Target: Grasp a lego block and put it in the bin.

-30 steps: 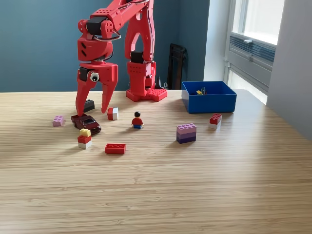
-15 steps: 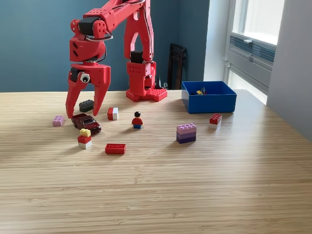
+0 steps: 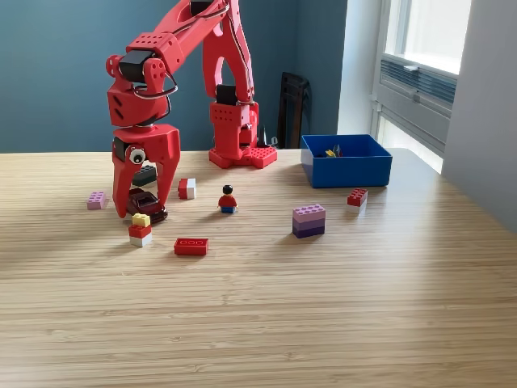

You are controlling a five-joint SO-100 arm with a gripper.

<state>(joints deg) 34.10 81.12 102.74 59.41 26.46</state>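
Only one camera here, the exterior view, so it's a short tour.

The red arm's gripper (image 3: 142, 208) was pointed down near the exterior view's left side of the counter (image 3: 266, 315), fingers (image 3: 121, 190) spread at a medium width and holding nothing that I could see. Between the fingers sat a dark red toy car (image 3: 146, 203), and just behind them a dark grey block (image 3: 145, 175) peeked out. Right in front of the fingertips was a little stack, yellow on red on white (image 3: 140, 229). I honestly couldn't tell whether the fingertips were touching the car or just hovering over it.

Off to the exterior view's left of the fingers lay a small pink block (image 3: 97, 200). To their right: a red and white block (image 3: 187, 188), a minifigure (image 3: 228, 199), a flat red brick (image 3: 191, 246), then well apart a purple stacked block (image 3: 308, 220) and another red and white piece (image 3: 357, 198).

The bin (image 3: 347, 171) sat far to the right of the fingers, near the arm's base, with a few small bits already inside.

Progress-wise I'd say it was early days for this round: nothing gripped, so the close, lift, carry over and drop were all left. Plenty of blocks were waiting on the counter too.
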